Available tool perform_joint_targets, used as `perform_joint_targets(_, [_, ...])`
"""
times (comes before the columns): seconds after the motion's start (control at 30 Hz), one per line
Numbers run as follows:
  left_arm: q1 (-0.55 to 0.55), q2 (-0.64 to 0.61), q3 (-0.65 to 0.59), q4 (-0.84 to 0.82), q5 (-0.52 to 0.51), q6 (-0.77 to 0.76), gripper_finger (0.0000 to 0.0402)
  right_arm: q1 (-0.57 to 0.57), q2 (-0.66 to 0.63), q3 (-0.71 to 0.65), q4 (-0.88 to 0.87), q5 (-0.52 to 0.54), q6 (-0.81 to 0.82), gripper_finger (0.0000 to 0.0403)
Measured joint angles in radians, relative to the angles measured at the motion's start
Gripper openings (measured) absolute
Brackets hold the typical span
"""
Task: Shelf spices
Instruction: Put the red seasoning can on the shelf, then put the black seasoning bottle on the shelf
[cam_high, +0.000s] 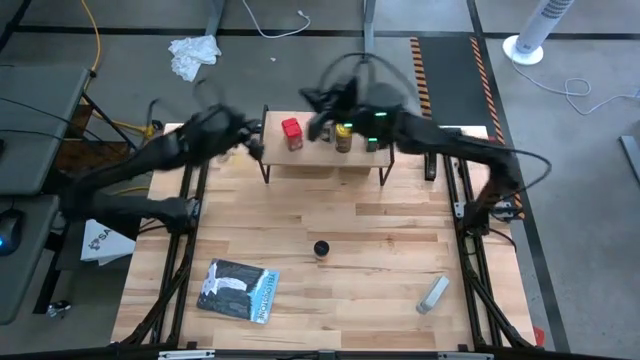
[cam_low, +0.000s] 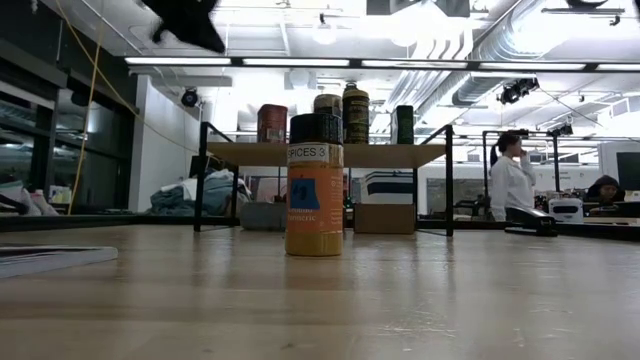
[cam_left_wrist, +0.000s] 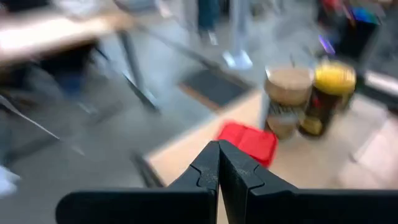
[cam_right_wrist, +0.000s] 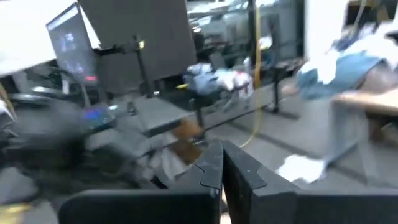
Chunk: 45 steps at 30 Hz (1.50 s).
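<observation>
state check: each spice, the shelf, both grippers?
red square tin: on shelf, upright
tan cylinder: on shelf, upright
yellow-capped jar: on shelf, upright
black tin: on shelf, upright
amber jar: on table, upright, unshelved
shelf: standing, four spices on top
left gripper: shut, empty
right gripper: shut, empty

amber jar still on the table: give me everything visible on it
The amber jar stands upright on the bare wooden table, alone near the middle, in front of the shelf, not on it. Black cap, translucent amber-orange body, a label with a white strip reading "SPICES 3" above a blue patch. Nothing touches it but the tabletop; neither hand is near.
</observation>
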Motion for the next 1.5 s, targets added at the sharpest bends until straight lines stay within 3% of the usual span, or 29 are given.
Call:
perform_joint_targets(0.1, [0.151,0.161,0.074,-0.074,0.317,-0.028,0.0000,0.025,-0.114,0.000,-0.094,0.055,-0.083,0.0000])
perform_joint_targets(0.2, [0.215,0.311,0.159,-0.177,0.448,-0.048,0.0000,0.058,-0.205,0.000,-0.207,0.118,-0.101,0.0000])
perform_joint_targets(0.47, [0.220,0.469,0.258,-0.191,0.378,0.042,0.0000,0.151,-0.297,0.000,-0.340,0.276,-0.127,0.0000])
perform_joint_targets(0.63, [0.220,0.524,0.254,-0.210,0.381,0.042,0.0000,0.167,-0.300,0.000,-0.342,0.291,-0.127,0.0000])
perform_joint_targets(0.8, [0.194,0.533,0.256,-0.122,0.396,0.041,0.0000,0.167,-0.299,0.000,-0.342,0.291,-0.127,0.0000])
perform_joint_targets(1.0, [0.184,0.496,0.256,-0.139,0.371,0.078,0.0000,0.170,-0.301,0.000,-0.348,0.272,-0.165,0.0000])
perform_joint_targets(1.1, [0.194,0.395,0.255,-0.230,0.403,0.126,0.0000,0.181,-0.313,0.000,-0.397,0.146,-0.172,0.0000])
perform_joint_targets(1.2, [0.174,0.247,0.244,-0.305,0.541,0.136,0.0000,0.215,-0.319,0.000,-0.519,0.006,-0.070,0.0000])
perform_joint_targets(1.27, [0.111,0.134,0.203,-0.338,0.618,0.137,0.0000,0.252,-0.308,0.000,-0.644,-0.056,-0.001,0.0000])
perform_joint_targets(1.37, [-0.041,0.021,0.131,-0.378,0.647,0.110,0.0001,0.321,-0.269,-0.001,-0.814,-0.072,0.059,0.0003])
perform_joint_targets(1.5, [-0.224,-0.002,0.096,-0.452,0.568,0.039,0.0025,0.394,-0.203,-0.001,-0.947,-0.077,0.069,0.0040])
